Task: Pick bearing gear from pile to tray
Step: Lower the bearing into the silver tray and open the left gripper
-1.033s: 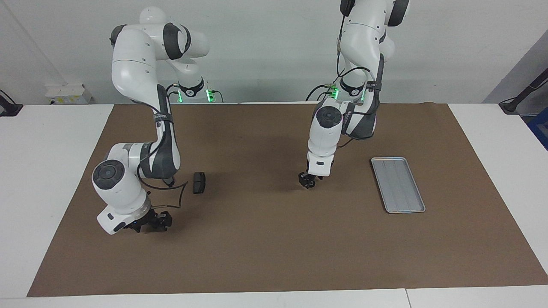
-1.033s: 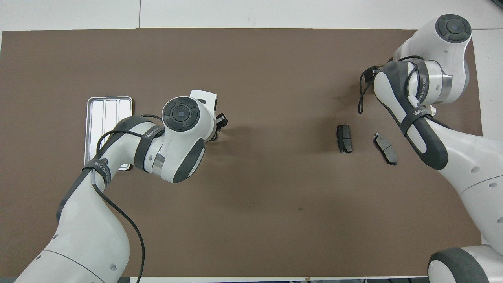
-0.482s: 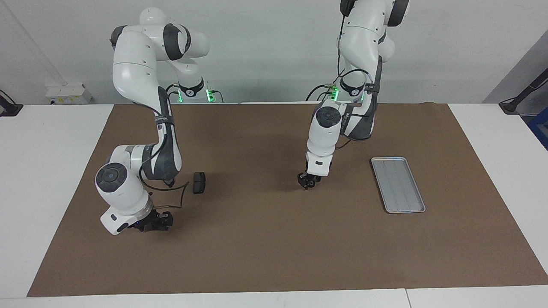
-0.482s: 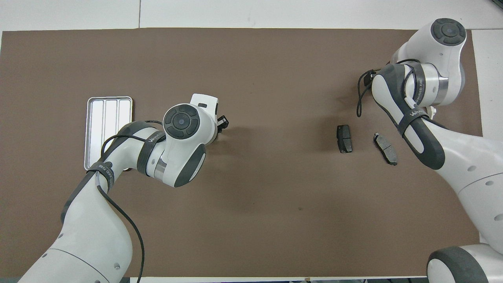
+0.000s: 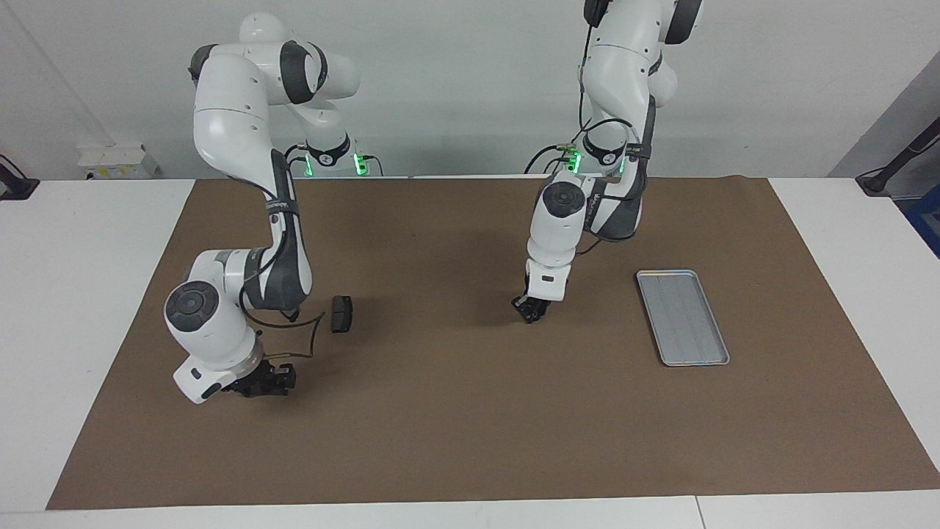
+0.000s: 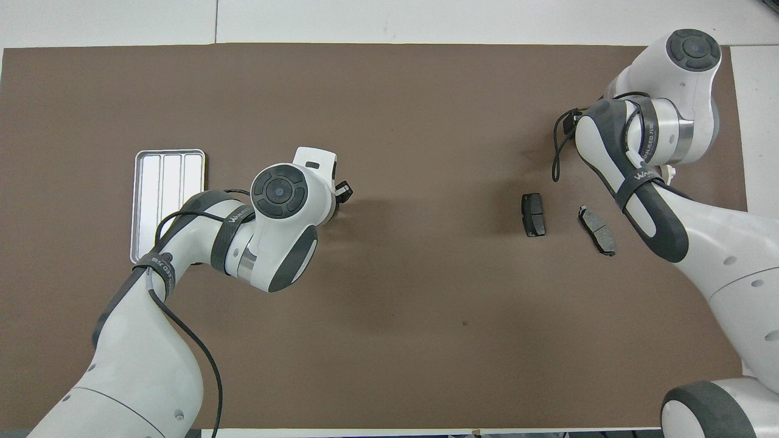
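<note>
Overhead view: ribbed silver tray (image 6: 168, 182)

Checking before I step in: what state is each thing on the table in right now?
Tray: flat on the mat, empty.
First brake pad: lying flat, nothing touching it.
Second brake pad: lying flat, apart from the first.
Left gripper: down at the mat, between tray and pads.
Right gripper: low at the mat, at the right arm's end.

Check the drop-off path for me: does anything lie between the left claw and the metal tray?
Nothing visible does: only brown mat lies between the left claw and the shallow silver-grey metal tray. Both dark grey brake pads lie toward the right arm's end.
</note>
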Motion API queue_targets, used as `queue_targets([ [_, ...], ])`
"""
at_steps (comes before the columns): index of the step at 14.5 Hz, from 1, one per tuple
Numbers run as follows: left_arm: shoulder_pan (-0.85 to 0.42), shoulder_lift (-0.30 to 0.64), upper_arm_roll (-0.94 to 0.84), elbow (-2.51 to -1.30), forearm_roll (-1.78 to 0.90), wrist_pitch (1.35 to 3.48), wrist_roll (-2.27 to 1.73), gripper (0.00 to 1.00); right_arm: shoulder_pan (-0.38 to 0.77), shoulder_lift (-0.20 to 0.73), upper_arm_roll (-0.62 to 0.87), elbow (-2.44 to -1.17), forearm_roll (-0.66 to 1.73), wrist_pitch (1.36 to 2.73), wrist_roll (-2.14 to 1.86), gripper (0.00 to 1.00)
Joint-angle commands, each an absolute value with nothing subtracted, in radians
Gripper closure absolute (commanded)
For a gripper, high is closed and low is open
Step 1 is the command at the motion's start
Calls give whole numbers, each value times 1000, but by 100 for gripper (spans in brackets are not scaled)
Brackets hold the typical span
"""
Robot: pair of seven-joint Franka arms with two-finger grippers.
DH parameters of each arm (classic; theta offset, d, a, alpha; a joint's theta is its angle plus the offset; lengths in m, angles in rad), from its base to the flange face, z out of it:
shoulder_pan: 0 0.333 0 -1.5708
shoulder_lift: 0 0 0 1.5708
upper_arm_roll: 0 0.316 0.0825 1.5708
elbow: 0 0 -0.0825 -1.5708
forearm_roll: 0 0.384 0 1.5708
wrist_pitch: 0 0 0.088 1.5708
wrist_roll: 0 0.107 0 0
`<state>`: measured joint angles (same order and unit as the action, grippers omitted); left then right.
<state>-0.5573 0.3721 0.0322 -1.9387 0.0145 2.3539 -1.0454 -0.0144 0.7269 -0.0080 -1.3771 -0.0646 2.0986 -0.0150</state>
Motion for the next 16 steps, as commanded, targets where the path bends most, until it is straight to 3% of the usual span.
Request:
queue_targets([
  [1, -510, 351, 43, -1891, 66, 2203, -982, 100, -28, 724, 3, -1387, -63, 2091, -3, 35],
  [5, -300, 158, 41, -1983, 66, 2074, -561, 100, -29, 724, 3, -1387, -63, 2071, -8, 53],
  [9, -115, 147, 40, -2009, 66, 2092, -93, 100, -29, 724, -2, -1387, -64, 2042, -35, 65],
  [11, -81, 146, 40, -2038, 63, 2150, -14, 100, -29, 732, -2, -1387, -66, 2042, -57, 81],
  [16, -32, 146, 38, -2112, 58, 2213, 123, 100, -23, 732, -2, -1379, -72, 2040, -60, 100],
])
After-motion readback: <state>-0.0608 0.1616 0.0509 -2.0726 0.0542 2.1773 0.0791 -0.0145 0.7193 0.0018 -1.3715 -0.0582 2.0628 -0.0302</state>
